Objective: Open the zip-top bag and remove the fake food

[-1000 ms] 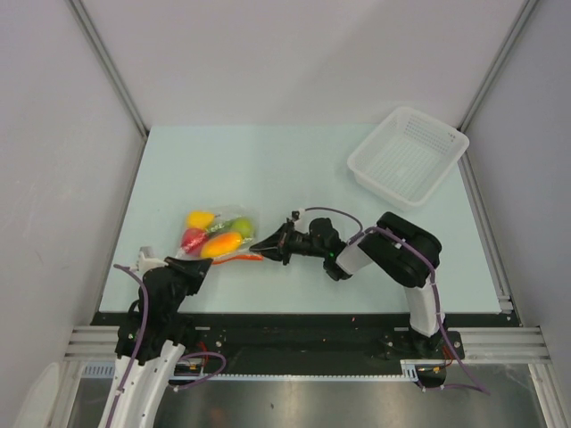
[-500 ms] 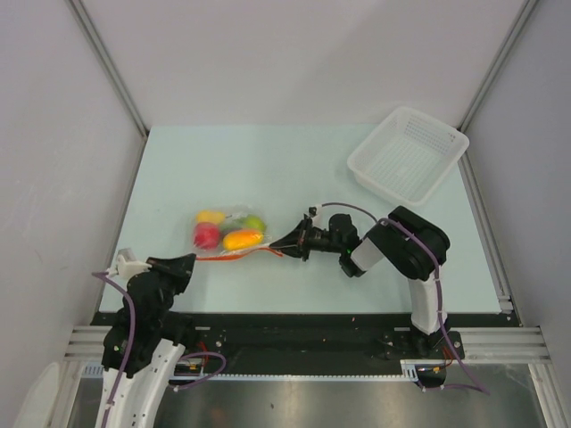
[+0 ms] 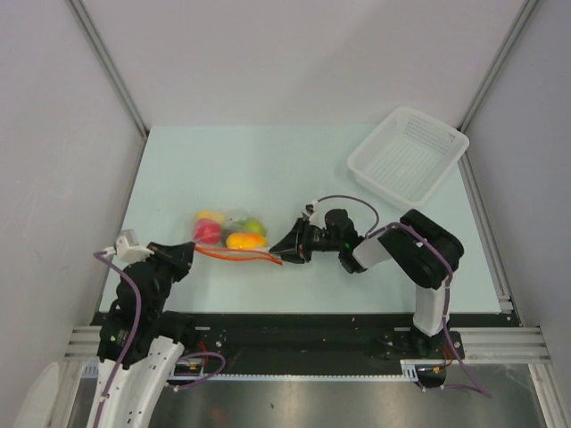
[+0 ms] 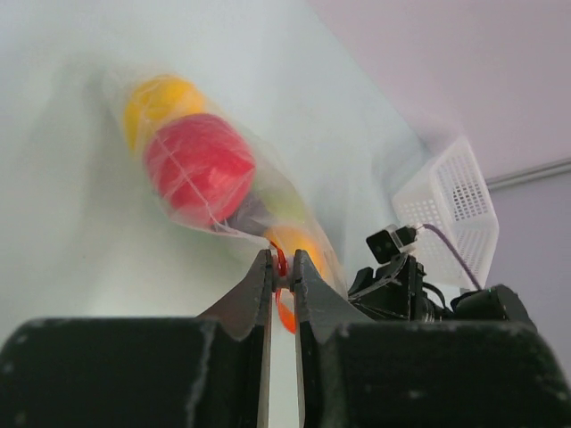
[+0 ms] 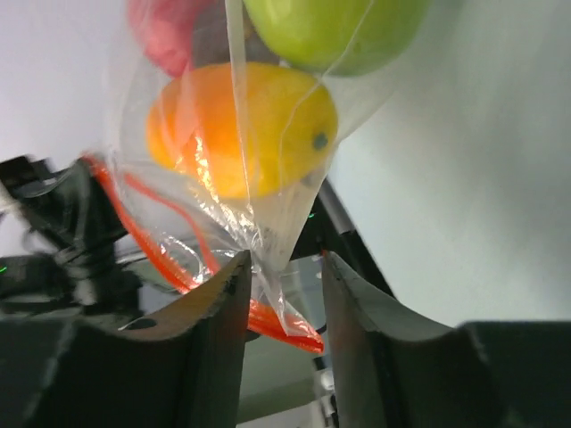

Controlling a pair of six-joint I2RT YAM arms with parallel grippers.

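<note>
The zip-top bag point(image 3: 230, 228) lies on the table between my grippers, with its orange-red zip strip point(image 3: 239, 257) stretched along its near side. Inside it are the fake food pieces: a red apple point(image 3: 207, 232), a yellow fruit point(image 3: 210, 217), an orange-yellow oval fruit point(image 3: 244, 239) and a green round fruit point(image 3: 256, 226). My left gripper point(image 3: 186, 255) is shut on the strip's left end point(image 4: 282, 260). My right gripper point(image 3: 285, 249) is at the bag's right corner. Its jaws stand apart in the right wrist view point(image 5: 284, 259), with the bag's film point(image 5: 268, 214) between them, against one finger.
A white mesh basket point(image 3: 408, 156) stands at the table's back right and also shows in the left wrist view point(image 4: 455, 205). The right arm's body point(image 3: 419, 254) lies low over the table to the right of the bag.
The grippers have drawn apart: the left pulled back to the left, the right moved right. The zip strip is now stretched out between them and the bag has shifted slightly right.
</note>
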